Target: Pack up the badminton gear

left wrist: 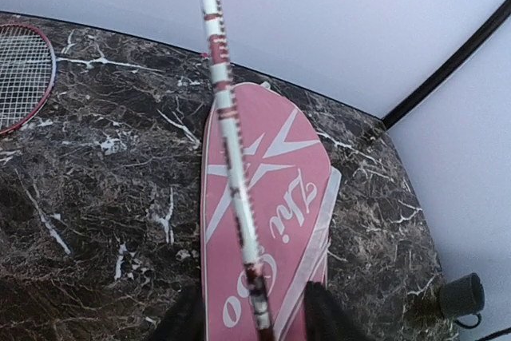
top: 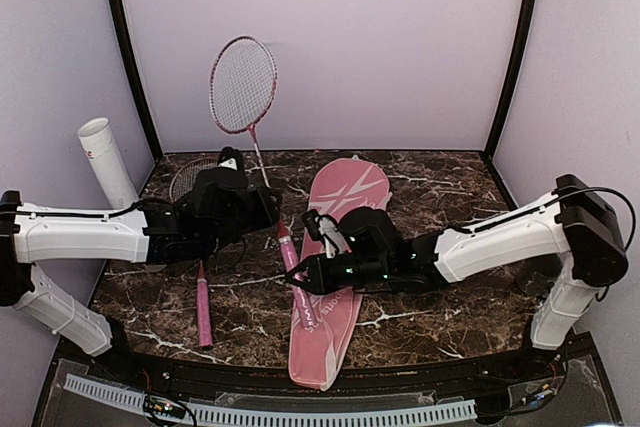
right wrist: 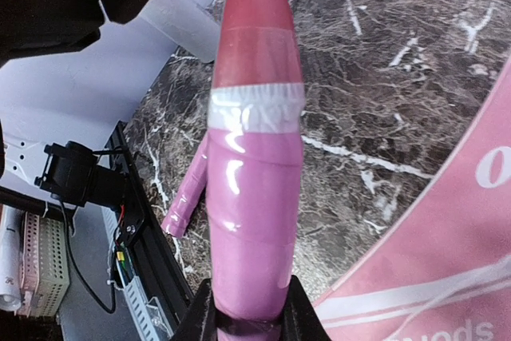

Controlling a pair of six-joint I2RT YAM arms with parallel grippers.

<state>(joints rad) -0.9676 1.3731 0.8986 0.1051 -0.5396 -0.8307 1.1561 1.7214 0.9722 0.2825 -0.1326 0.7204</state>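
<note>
One racket (top: 243,85) slants head-up toward the back wall (top: 350,37), handle down.

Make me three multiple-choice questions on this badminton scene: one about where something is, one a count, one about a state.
1. Where is the white tube?
A. lying flat mid-table
B. leaning at the far left corner
C. in a gripper

2. How many rackets show?
A. one
B. two
C. three

3. The right gripper is:
A. closed on a pink handle
B. wide open, holding nothing
C. holding the tube

Answers:
1 B, it stands tilted against the left wall.
2 B, there is one raised racket and one flat racket.
3 A, its fingers press both sides of the handle.
</note>
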